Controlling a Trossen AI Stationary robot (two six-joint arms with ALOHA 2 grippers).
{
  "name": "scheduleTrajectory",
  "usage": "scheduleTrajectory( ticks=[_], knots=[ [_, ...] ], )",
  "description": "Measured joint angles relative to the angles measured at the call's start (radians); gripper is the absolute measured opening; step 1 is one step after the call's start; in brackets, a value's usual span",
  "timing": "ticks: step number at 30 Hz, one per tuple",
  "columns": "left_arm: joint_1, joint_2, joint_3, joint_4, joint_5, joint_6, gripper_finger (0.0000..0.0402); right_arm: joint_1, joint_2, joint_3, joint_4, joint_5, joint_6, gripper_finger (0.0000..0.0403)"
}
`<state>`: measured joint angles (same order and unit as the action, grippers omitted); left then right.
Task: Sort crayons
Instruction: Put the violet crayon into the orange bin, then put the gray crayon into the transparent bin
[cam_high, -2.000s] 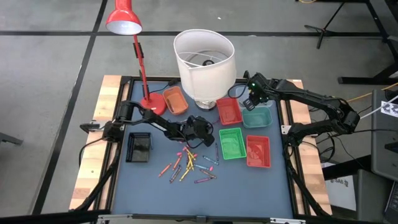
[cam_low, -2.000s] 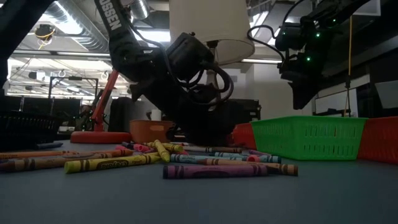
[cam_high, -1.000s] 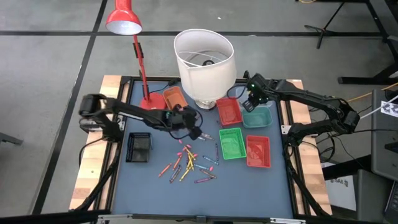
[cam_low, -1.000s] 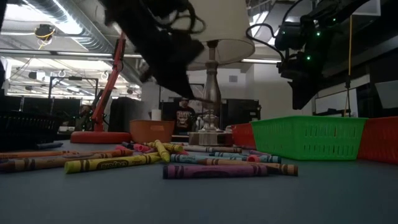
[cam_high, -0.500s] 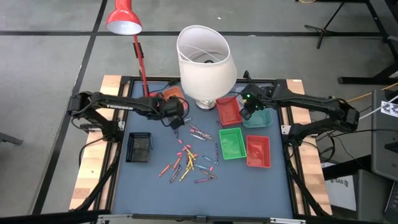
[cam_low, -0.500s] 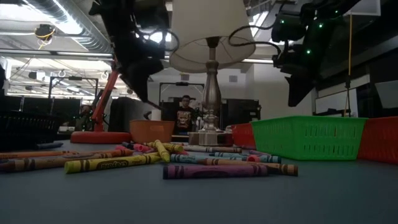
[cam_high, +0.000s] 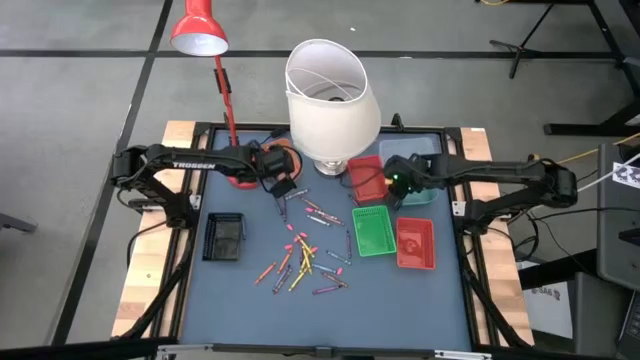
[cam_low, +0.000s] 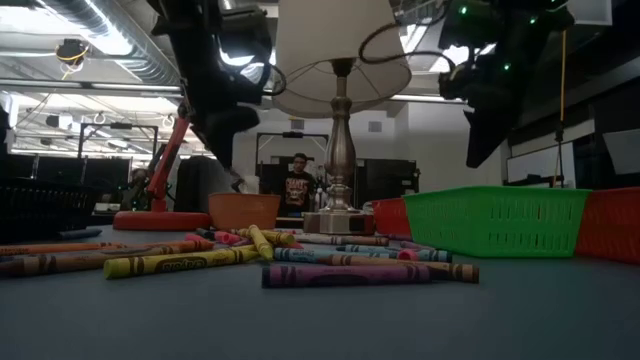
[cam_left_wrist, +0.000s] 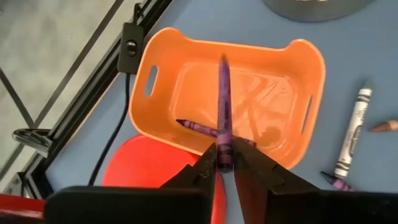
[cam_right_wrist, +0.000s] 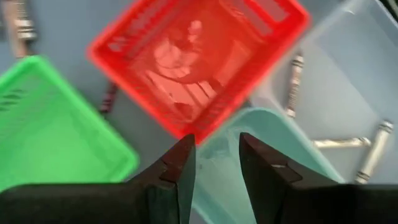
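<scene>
Several crayons (cam_high: 305, 255) in mixed colours lie scattered flat on the blue mat (cam_low: 300, 262). My left gripper (cam_high: 281, 189) hangs just beside the orange tray (cam_high: 283, 158), shut on a purple crayon (cam_left_wrist: 222, 106). That crayon points out over the tray, and another purple crayon (cam_left_wrist: 199, 129) lies on the tray's floor. My right gripper (cam_high: 393, 187) stands open, with nothing between its fingers. It is above the edge where the red tray (cam_right_wrist: 199, 62) and the teal tray (cam_right_wrist: 217, 134) meet. My left gripper pinches the purple crayon's near end (cam_left_wrist: 223, 154) between its two fingertips. The fingers slant downward and the crayon runs on along their line. It sticks out ahead over the orange tray's hollow (cam_left_wrist: 186, 81), lifted clear of the tray and the mat.
A white lampshade (cam_high: 330, 95) on its base stands at the far middle, close to both arms. A red desk lamp's foot (cam_high: 240, 172) sits by the orange tray. A green tray (cam_high: 372, 230), a second red tray (cam_high: 415, 243) and a black tray (cam_high: 224, 237) stand on the mat.
My left gripper has carried the purple crayon from above the crayon pile toward the table's far left, up to the orange tray. My right gripper has swung from over the teal tray toward the table's middle and near side. The white lampshade has tipped a little.
</scene>
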<state>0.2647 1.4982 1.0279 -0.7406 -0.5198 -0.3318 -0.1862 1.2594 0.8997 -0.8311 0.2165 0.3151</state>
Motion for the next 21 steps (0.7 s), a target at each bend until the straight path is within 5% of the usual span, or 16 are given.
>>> scheduleTrajectory(
  ticks=[8, 21],
  knots=[
    [0.022, 0.000, 0.000, 0.001, 0.000, 0.028, 0.0081, 0.169, 0.000, 0.000, 0.147, 0.000, 0.003, 0.0122],
    [0.020, 0.000, 0.000, 0.057, 0.068, 0.020, 0.0088, 0.307, 0.169, 0.000, 0.676, -0.002, -0.034, 0.0122]
  ],
)
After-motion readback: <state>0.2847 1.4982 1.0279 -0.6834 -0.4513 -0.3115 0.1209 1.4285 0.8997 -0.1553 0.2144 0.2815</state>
